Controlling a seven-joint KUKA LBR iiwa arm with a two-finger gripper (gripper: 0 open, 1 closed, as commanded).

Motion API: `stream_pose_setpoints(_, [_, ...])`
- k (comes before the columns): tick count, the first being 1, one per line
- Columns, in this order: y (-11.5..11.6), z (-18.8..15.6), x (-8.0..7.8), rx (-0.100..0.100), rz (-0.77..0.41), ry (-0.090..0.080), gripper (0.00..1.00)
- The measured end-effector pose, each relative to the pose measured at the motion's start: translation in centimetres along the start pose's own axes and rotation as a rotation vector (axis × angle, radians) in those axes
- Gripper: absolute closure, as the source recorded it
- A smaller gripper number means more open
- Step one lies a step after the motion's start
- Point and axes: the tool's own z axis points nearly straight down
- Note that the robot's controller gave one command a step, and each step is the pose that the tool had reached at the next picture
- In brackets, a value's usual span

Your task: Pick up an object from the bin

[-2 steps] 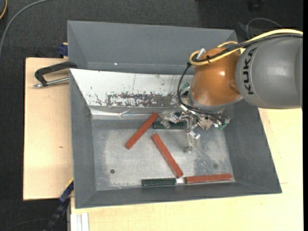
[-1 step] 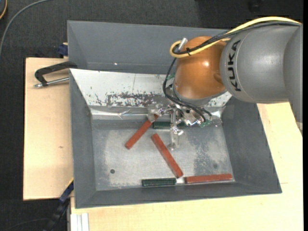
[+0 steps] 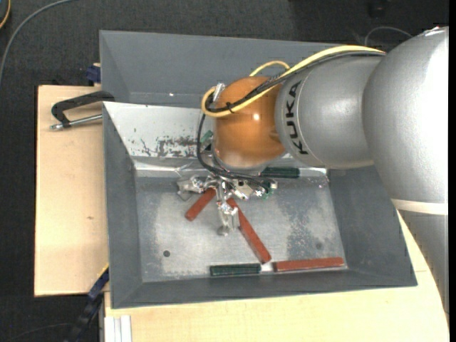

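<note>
Cannot tell spread of gripper (image 3: pixel 226 218), mostly hidden under orange cover (image 3: pixel 246 130); red stick (image 3: pixel 199 206) lying just left of gripper.

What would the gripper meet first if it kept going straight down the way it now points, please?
Most likely the upper end of the long red-brown stick lying slantwise mid-bin, right beside the gripper; failing that, the bare bin floor. Depth is hard to judge from above.

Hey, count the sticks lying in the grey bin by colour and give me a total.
Reddish-brown flat sticks: 3
Dark green flat sticks: 2
Total: 5 visible in the grey metal bin; the arm may hide more.
</note>
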Motion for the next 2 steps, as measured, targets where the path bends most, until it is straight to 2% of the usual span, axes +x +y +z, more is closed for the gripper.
stream_pose_setpoints(1, [-0.2,-0.1,0.0,0.002,0.003,-0.002,1.0])
stream_pose_setpoints(2, [0.5,-10.9,-0.1,0.009,0.005,-0.012,1.0])
